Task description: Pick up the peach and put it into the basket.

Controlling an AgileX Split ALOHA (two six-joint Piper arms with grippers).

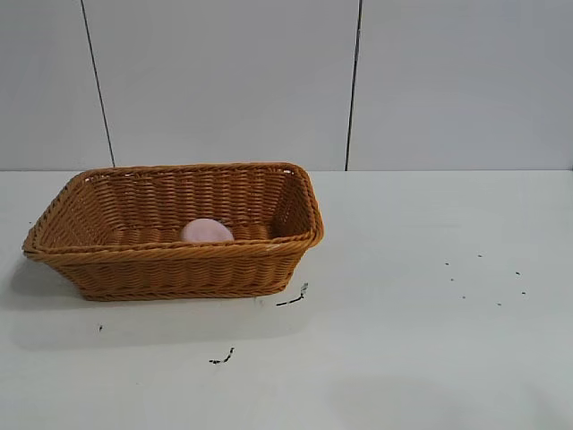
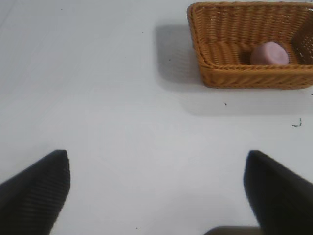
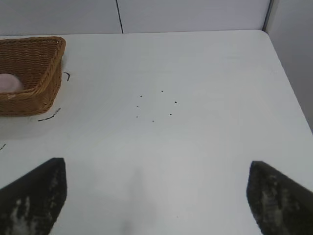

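Peach (image 1: pixel 207 231) in basket (image 1: pixel 170 266) | white table (image 1: pixel 430 340) | grey wall panels (image 1: pixel 224 81)

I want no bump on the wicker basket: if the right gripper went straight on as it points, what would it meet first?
Probably only bare white table: the open right gripper points at it, past the orange-brown woven basket.

the large rectangular orange-brown woven wicker basket (image 1: pixel 175 235) stands on the white table (image 1: pixel 430 340), toward its left side in the exterior view. the small dusty-pink rounded peach (image 1: pixel 207 231) lies inside it, near the front wall. small dark marks (image 1: pixel 293 297) lie on the table just beside the basket's front right corner.
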